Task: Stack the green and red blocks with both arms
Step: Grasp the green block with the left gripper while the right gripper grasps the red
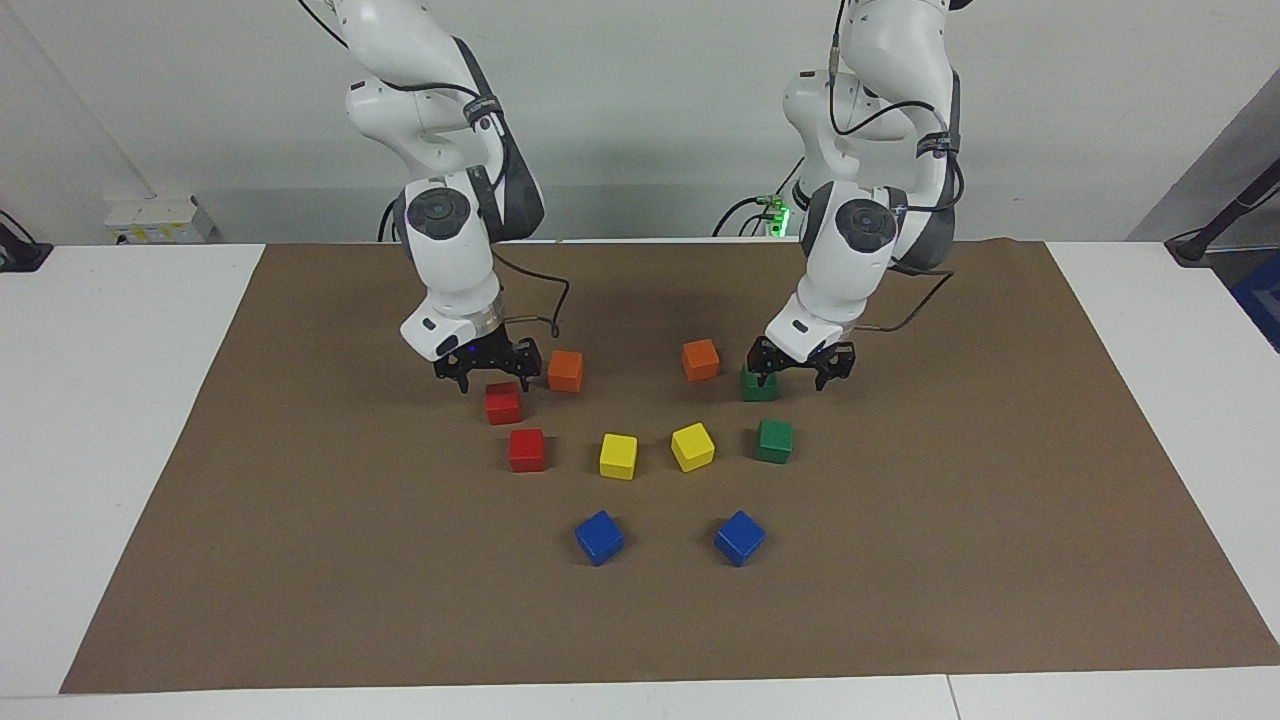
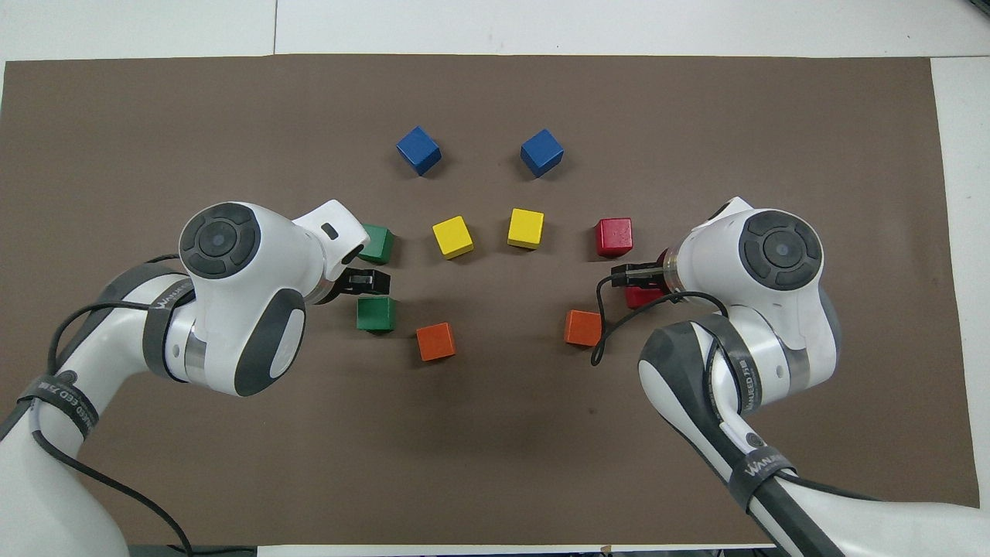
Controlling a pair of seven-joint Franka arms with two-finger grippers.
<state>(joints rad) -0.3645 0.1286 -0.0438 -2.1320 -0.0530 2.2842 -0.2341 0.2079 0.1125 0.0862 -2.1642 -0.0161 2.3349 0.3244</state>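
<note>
Two red blocks and two green blocks lie on the brown mat. My right gripper (image 1: 493,384) is open and hovers just above the red block nearer to the robots (image 1: 504,403), which is partly hidden under the wrist in the overhead view (image 2: 642,297). The other red block (image 1: 527,450) lies farther out. My left gripper (image 1: 795,380) is open and hovers low over the green block nearer to the robots (image 1: 758,386), also seen from overhead (image 2: 376,314). The other green block (image 1: 774,441) lies farther out. Neither gripper holds anything.
Two orange cubes (image 1: 565,371) (image 1: 700,360) lie between the grippers, each close beside one. Two yellow cubes (image 1: 618,456) (image 1: 692,446) and two blue cubes (image 1: 599,537) (image 1: 739,537) lie farther from the robots. The brown mat (image 1: 950,560) covers the white table.
</note>
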